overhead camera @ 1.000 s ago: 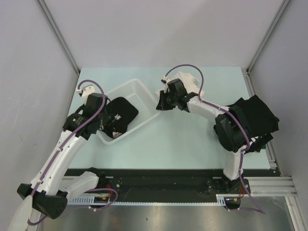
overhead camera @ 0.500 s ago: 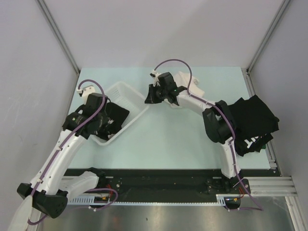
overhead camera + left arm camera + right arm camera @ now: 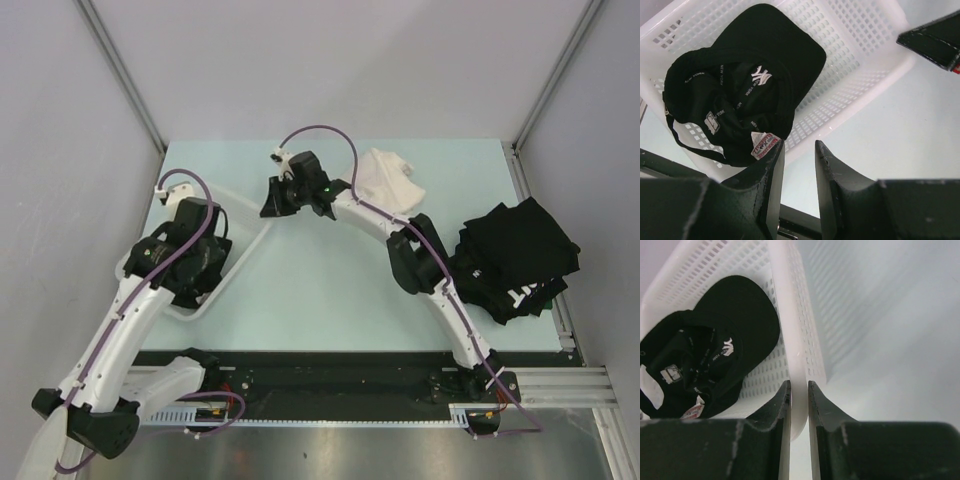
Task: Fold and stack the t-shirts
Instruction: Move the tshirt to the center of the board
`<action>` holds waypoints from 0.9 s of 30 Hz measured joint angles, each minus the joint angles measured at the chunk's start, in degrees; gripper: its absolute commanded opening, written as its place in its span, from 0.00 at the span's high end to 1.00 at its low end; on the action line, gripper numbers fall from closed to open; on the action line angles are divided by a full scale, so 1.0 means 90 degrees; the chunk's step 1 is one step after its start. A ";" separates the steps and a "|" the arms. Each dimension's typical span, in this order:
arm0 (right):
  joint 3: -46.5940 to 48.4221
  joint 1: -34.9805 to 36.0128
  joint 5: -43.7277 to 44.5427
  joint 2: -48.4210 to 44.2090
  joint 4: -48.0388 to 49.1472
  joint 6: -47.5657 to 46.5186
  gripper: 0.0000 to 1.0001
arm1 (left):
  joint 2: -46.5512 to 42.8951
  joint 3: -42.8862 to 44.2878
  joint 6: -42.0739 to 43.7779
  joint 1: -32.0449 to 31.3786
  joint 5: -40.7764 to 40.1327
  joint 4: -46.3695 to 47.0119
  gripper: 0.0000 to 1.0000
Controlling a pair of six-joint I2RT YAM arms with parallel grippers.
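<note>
My right gripper (image 3: pixel 799 390) is reaching far left, jaws pinching the basket (image 3: pixel 790 330) rim. My left gripper (image 3: pixel 799 165) is hanging over the basket, jaws part-open, gripping nothing.

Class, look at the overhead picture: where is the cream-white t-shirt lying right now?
In the top view the cream-white t-shirt lies crumpled at the far side of the table, right of centre, beside the right arm and left of the black t-shirts.
</note>
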 measured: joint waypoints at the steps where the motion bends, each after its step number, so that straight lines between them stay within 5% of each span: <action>1: 0.0163 0.0012 -0.0049 0.0114 0.0005 0.0058 0.90 | -0.0027 0.0000 0.0002 0.0000 0.0000 -0.0019 0.65; 7: 0.1027 0.0078 -0.0406 0.0772 0.0160 0.0539 0.81 | -0.0170 0.0000 0.0010 0.0000 0.0000 -0.0146 0.65; 11: 0.1103 0.0143 -0.0476 0.0894 0.0342 0.0789 0.59 | -0.0177 0.0000 0.0075 0.0000 0.0005 -0.0143 0.65; 27: -0.0828 -0.0644 -0.0425 -0.0005 0.1005 0.1073 0.43 | -0.0041 -0.0724 0.0624 -0.0007 0.0794 0.0920 0.64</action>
